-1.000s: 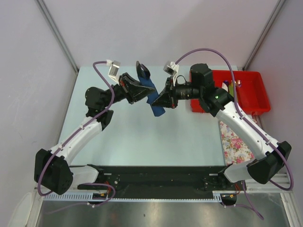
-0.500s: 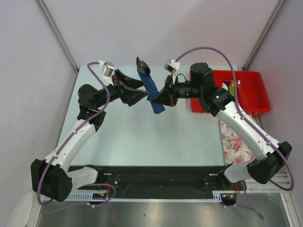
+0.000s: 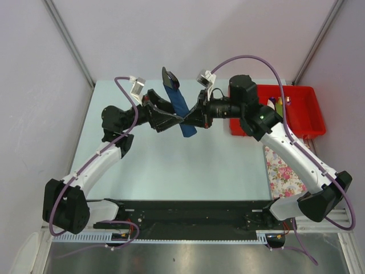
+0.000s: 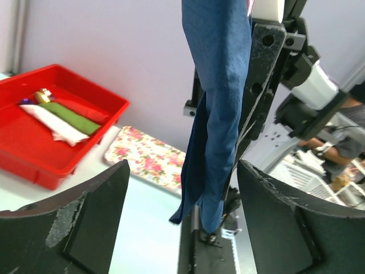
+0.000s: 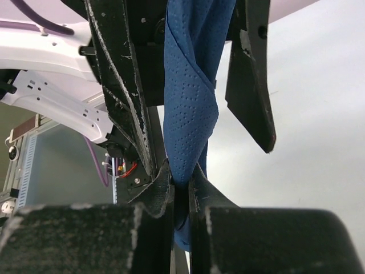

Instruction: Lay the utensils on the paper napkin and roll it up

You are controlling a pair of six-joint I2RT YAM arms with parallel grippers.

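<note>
Above the far middle of the bench (image 3: 171,165), the rolled paper napkin (image 3: 181,108) is held in the air. Its long axis slants from far-left to near-right, and a dark utensil (image 3: 169,77) tip pokes out of the far end. The right claw (image 3: 191,120) is clenched on its near part. The left claw (image 3: 173,118) gapes wide, with a finger on either side of the roll and neither touching it.

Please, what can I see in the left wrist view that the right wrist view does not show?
Only the left wrist view: the red plastic tray and the pink-flowered white cloth on the table. Only the right wrist view: the right pincer clamped shut near one end of the rolled dark navy-blue paper napkin. Both: that napkin, flanked by the open left pincer.
</note>
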